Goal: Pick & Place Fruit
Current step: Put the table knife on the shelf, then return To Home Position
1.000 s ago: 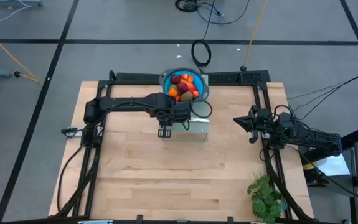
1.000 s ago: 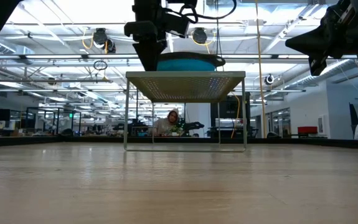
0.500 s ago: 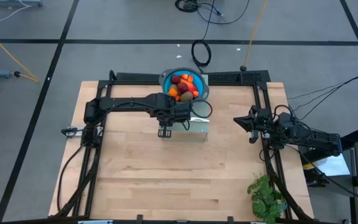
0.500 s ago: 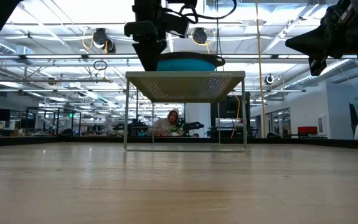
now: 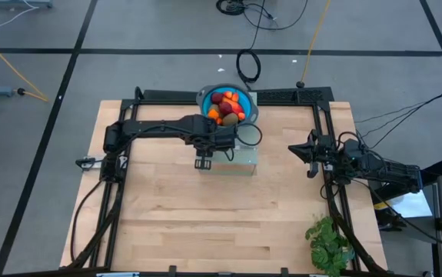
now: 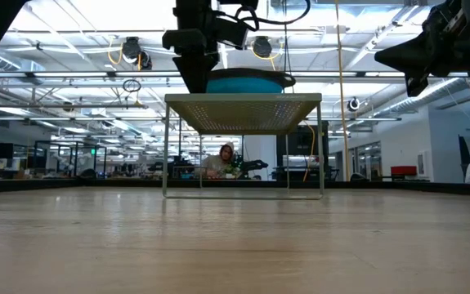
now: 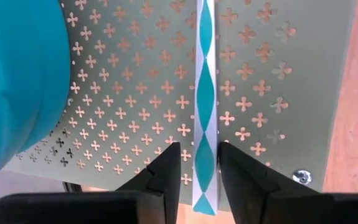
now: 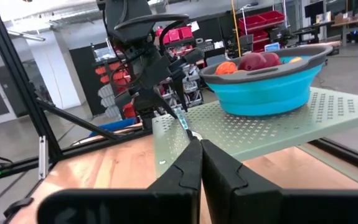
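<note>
A blue bowl (image 5: pixel 226 105) with a grey rim is seen on a pale green perforated metal stand (image 5: pixel 242 159) at the far middle of the wooden table (image 5: pixel 205 223); the fruit (image 5: pixel 225 106) is piled in it, red, orange and dark maroon pieces plus one olive-brown oval, single pieces hard to separate. From table height only the bowl's wall is visible, the contents hidden. The stand's top is punched with small cross-shaped holes. The left gripper (image 7: pixel 194 163) is held over the stand's near-left edge, its fingers (image 7: pixel 166 168) part open around a slim teal-and-white patterned strip (image 7: pixel 205 99), possibly a knife, one end cut off. The right gripper (image 8: pixel 200 163) is parked near the table's right edge, fingers together, nothing between them. A leafy green plant (image 5: pixel 329 243) sits at the near right corner.
</note>
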Robot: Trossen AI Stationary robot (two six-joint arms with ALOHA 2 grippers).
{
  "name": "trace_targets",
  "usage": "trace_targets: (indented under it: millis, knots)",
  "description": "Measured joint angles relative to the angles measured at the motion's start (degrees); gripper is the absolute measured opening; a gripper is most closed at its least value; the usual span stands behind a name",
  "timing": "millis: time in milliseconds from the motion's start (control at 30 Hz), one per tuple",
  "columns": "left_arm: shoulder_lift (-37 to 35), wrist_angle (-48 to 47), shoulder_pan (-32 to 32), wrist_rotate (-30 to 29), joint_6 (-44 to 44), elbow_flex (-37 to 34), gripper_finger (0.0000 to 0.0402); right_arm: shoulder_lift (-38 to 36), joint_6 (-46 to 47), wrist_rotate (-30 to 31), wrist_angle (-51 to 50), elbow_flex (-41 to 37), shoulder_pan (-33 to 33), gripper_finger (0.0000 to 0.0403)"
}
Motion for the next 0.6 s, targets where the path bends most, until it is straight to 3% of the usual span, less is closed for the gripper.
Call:
trace_targets:
  millis: [367, 600]
  knots:
    - [-3.9, -5.19, -0.19, -0.45, -3.22, 0.37, 0.0113, 0.02, -0.43, 0.02, -0.01, 0.0, 0.02, 0.0]
    - [-10.23, -7.93, -0.87, 1.68, -7.98, 0.37, 0.0113, 0.02, -0.42, 0.03, 0.0, 0.0, 0.02, 0.0]
